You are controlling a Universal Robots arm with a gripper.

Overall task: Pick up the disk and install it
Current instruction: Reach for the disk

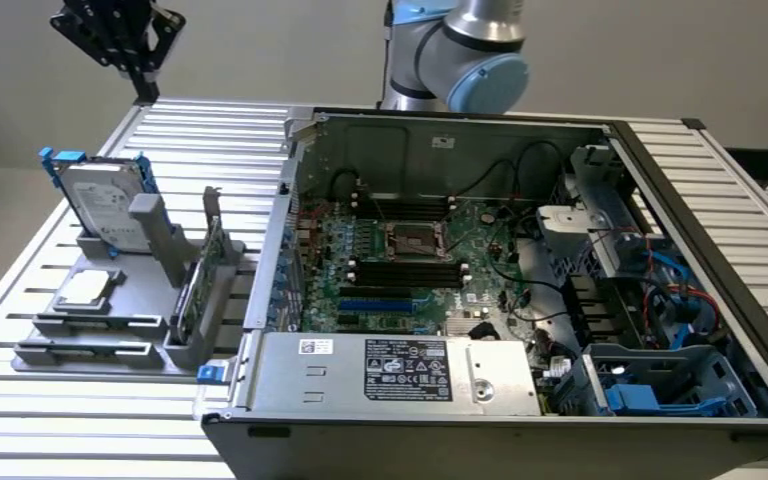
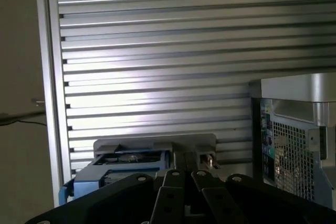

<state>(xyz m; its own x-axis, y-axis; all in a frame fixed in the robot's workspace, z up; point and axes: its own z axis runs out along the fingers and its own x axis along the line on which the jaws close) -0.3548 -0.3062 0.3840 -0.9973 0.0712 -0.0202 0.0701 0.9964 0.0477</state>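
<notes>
**One disk in its stand, the pincer closed and empty overhead**

Nearest, the open grey metal computer case [image 1: 438, 150] lies on the ribbed aluminium table [image 1: 37, 440] with its green motherboard [image 1: 411, 260] exposed. A cage with blue plastic fittings [image 1: 651, 385] sits in its near corner, on the exterior view's right. This may be the drive bay, though I cannot be sure.

Beside the case, on the exterior view's left, a grey plastic parts stand [image 1: 91, 350] carries a small square silver chip [image 1: 84, 288] lying flat and a thin green circuit card [image 1: 195, 285] on edge. Farther along that stand is the disk [image 1: 97, 200], a flat silver-grey metal hard drive with a white label in a blue plastic carrier. It stands upright in its slot, untouched.

Farthest and highest, the black two-fingered gripper [image 1: 144, 90] hangs well apart from the disk, with its fingers pressed together and nothing between them.

I judge the step in hand to be the approach before the pick, with none of the install done. The grasp would call for the fingers to part first. They would then line up over the drive's upper edge and come straight down, clear of the grey post beside it.
</notes>
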